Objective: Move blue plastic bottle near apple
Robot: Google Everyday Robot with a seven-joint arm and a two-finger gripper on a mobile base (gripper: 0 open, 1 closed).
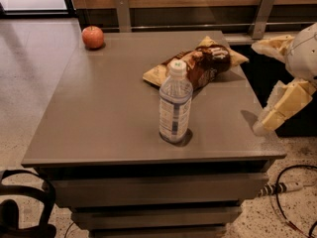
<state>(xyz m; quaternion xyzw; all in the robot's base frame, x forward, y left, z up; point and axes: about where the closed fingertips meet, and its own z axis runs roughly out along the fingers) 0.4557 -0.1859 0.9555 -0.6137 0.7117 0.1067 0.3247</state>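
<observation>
The blue plastic bottle (175, 104), clear with a white cap and a pale striped label, stands upright near the front middle of the grey table (99, 118). The apple (93, 36), small and red-orange, sits at the table's far left corner, well apart from the bottle. My gripper (255, 87) is at the right edge of the view, beside the table's right side and to the right of the bottle. Its cream fingers (283, 105) are spread apart with nothing between them.
A brown-and-yellow chip bag (198, 63) lies just behind the bottle. Metal posts (122, 13) and a wooden wall run along the far edge. Cables (292, 192) lie on the floor at the right, and a black object (20, 212) sits at the lower left.
</observation>
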